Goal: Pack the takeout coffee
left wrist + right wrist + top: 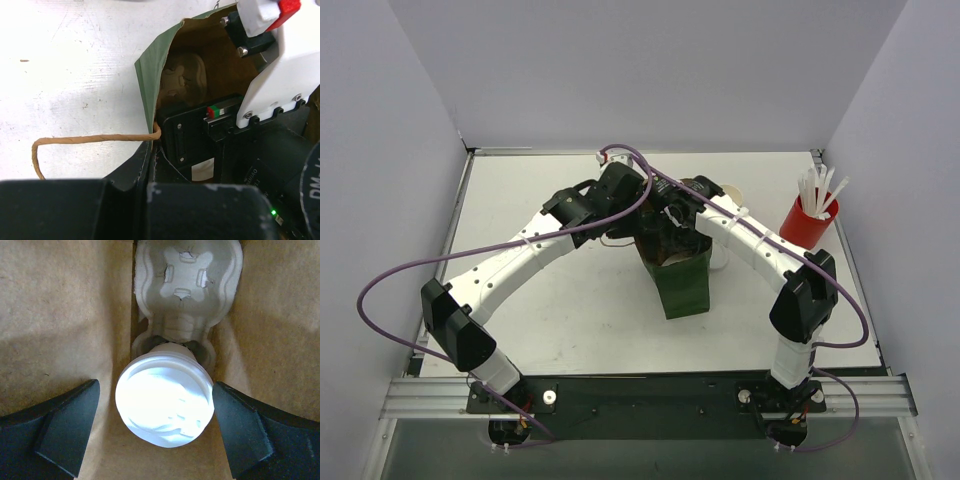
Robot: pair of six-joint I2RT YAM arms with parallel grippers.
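Cup [164, 407] in the carrier [187, 285], inside the green bag [682, 285].

The left fingers [127, 172] are together, clamped on the bag rim beside the paper handle [75, 139]; their tips are hidden. On the right arm the letters "DM-" and, smaller, "IAO" can be read, and the rest is cut off. The raised marks on the white lid [150, 390] are too blurred to read. The right fingers [65, 432] stand wide apart on both sides of the lid, not closed on it. The red cup [808, 222] with white sticks stands far right on the surface [550, 300].
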